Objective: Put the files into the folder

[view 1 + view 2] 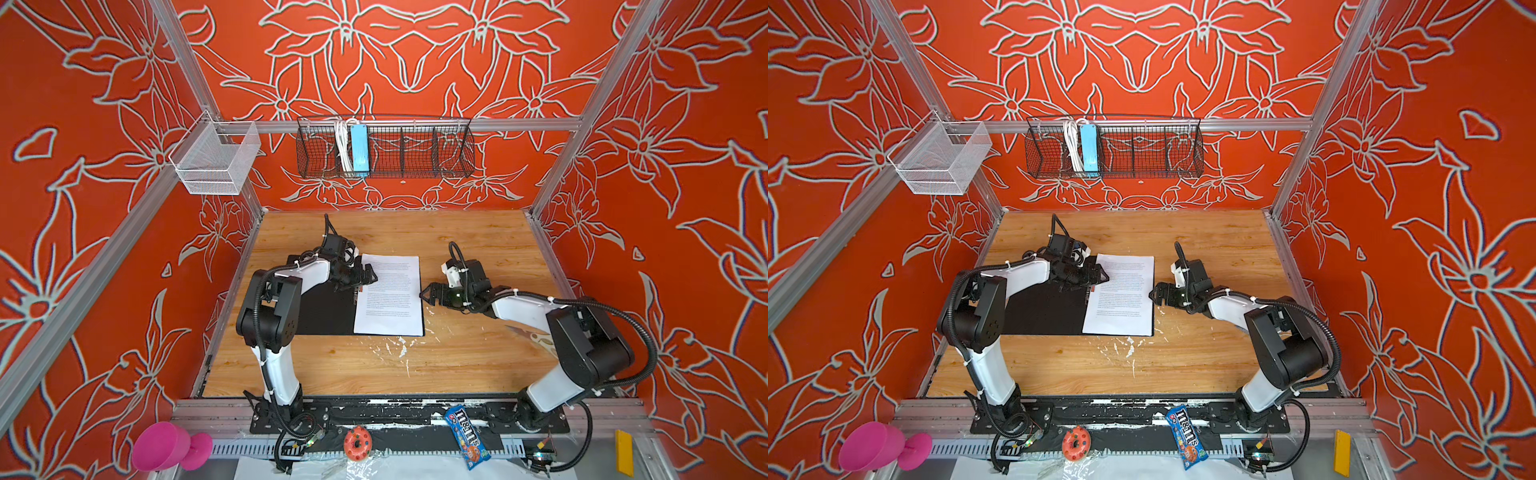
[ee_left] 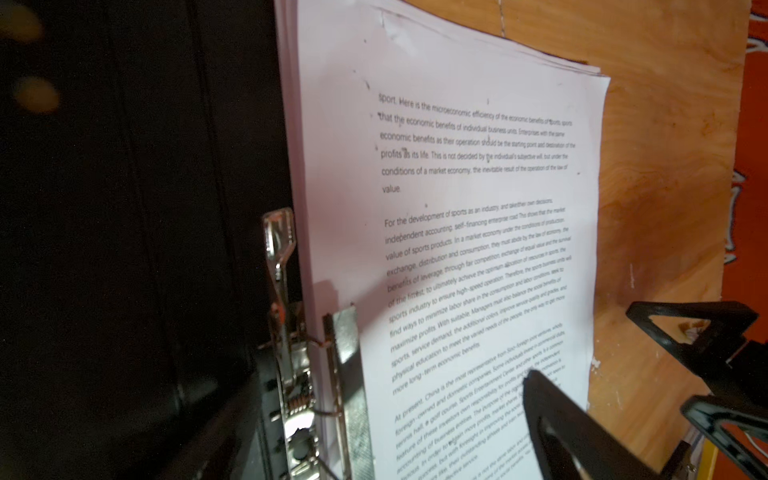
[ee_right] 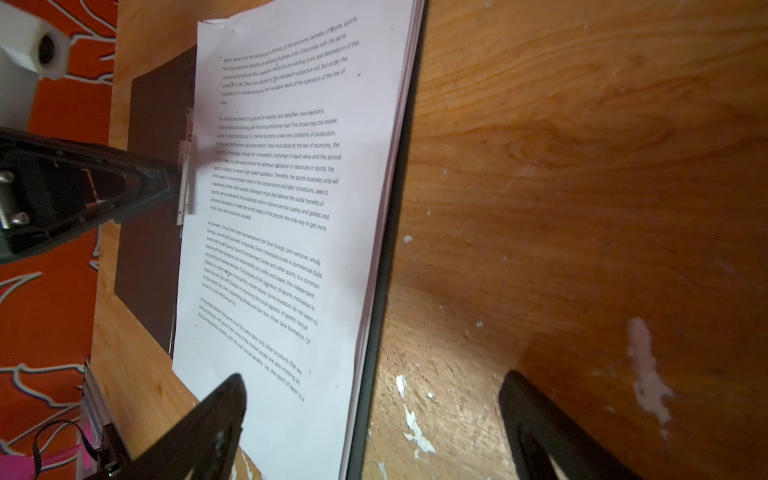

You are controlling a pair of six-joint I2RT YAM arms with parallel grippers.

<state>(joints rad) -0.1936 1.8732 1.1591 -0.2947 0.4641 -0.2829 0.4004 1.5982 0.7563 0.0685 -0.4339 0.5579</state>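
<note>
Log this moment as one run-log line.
files: stacked on right half of open folder | left gripper: open, at metal clip | right gripper: open, straddling stack's right edge | folder not yet closed

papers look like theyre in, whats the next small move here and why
Probably lower the left gripper onto the metal clip to press it down on the stack. The files lie squared on the right half of the open folder, and the clip sits at their inner edge by the open fingers.
</note>
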